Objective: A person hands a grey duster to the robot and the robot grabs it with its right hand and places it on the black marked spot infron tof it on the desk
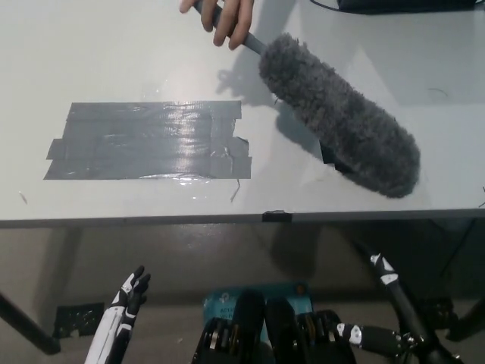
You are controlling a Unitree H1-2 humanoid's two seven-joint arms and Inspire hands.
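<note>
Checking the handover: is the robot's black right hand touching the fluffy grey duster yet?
Apart. The head view shows the black right hand low beneath the desk edge, while the fluffy grey duster hangs over the desk.

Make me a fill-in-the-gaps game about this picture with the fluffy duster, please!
1. The fluffy grey duster is held at its handle by a ____'s hand.
2. The patch of shiny tape stuck on the white desk is dark ____.
3. The robot's white left hand is ____ the desk's front edge.
4. The robot's black right hand holds ____.

Missing words: person; grey; below; nothing
</note>
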